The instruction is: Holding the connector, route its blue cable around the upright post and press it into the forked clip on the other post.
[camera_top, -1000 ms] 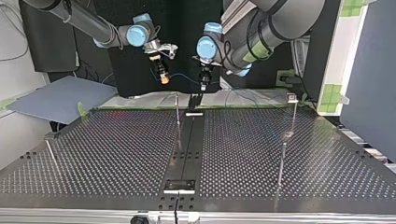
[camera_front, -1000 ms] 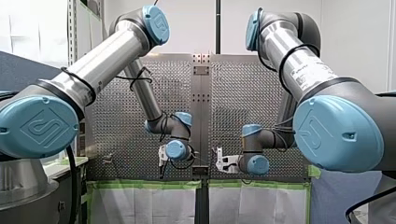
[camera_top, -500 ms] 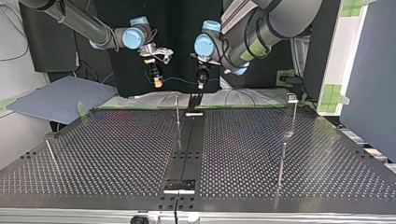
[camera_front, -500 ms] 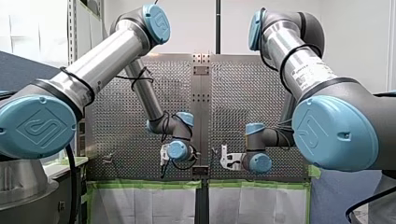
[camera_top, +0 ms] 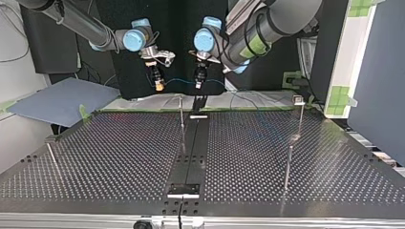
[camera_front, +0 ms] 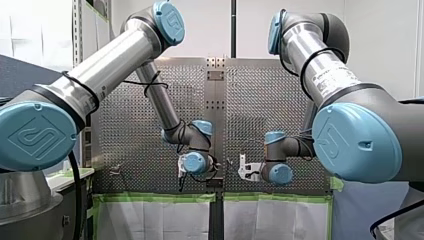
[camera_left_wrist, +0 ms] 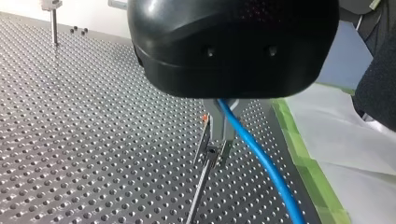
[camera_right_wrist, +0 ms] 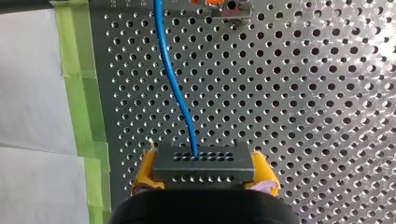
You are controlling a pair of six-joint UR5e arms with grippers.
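Nothing is routed or clipped yet. Our right gripper (camera_right_wrist: 203,175) clamps the connector (camera_right_wrist: 203,163) between its yellow pads (camera_right_wrist: 144,173), the blue cable (camera_right_wrist: 175,79) leading straight ahead of it. Our left gripper (camera_left_wrist: 218,149), fingers (camera_left_wrist: 213,123) shut on the cable, hangs pointing down just above the forked clip (camera_left_wrist: 198,189); routing and clipping remain.
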